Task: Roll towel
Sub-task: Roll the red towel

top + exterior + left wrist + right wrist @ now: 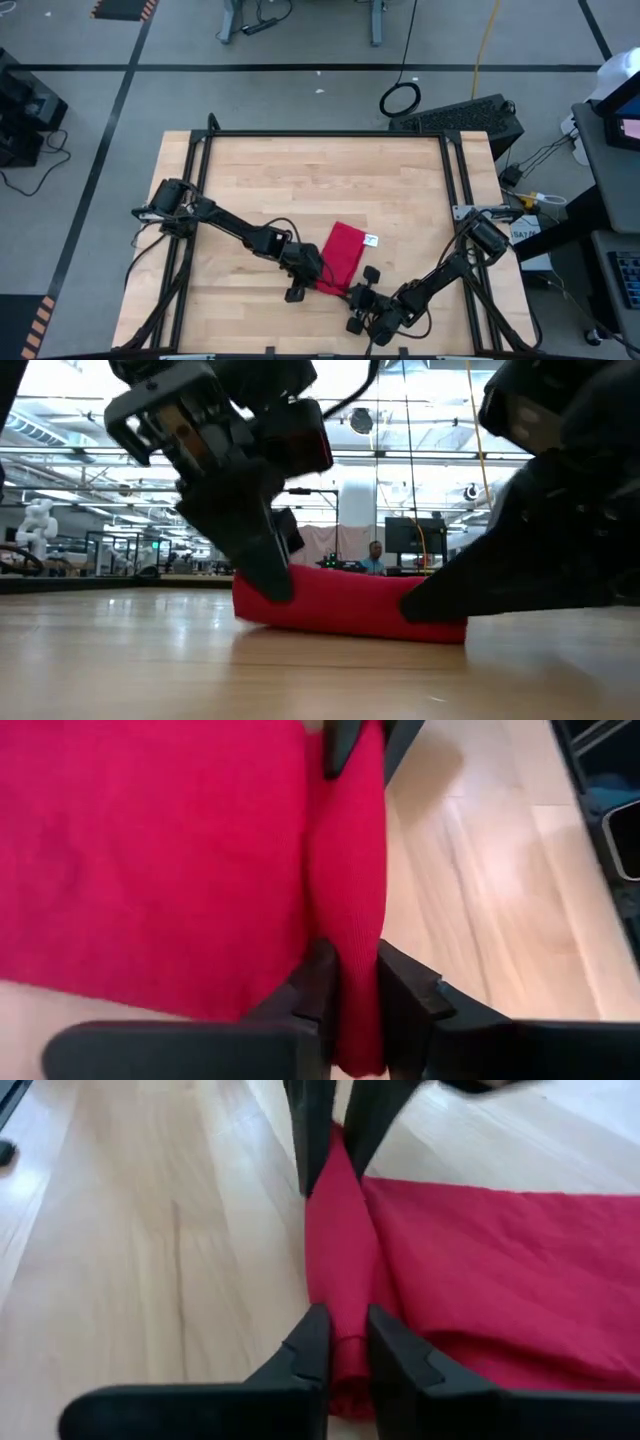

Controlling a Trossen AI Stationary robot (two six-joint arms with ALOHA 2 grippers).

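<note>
Near the front edge of the table (300, 170), slightly right of centre, we find the towel (343, 255): a bright red soft cloth of fine, matte weave, lying flat over most of its length, with its near edge gathered into a narrow, rounded ridge. A small white tag (371, 240) projects from its right edge. In the low view the cloth reads as a low, thick-edged band on the wood.

The left gripper (352, 982) is clenched on one end of that ridge, its dark, angular fingers pinching the fold between them. The right gripper (347, 1342) is clamped on the opposite end of the same ridge in like manner; each wrist view shows the other arm's fingers at the far end of the fold.

The table is pale butcher-block wood, smooth with a light sheen, with visible plank seams, and is bounded by a black metal frame (320, 133). Around it we note grey floor with dark tape lines, a coiled black cable (400, 98), and a large, brightly lit hall with ceiling trusses in the low view.
</note>
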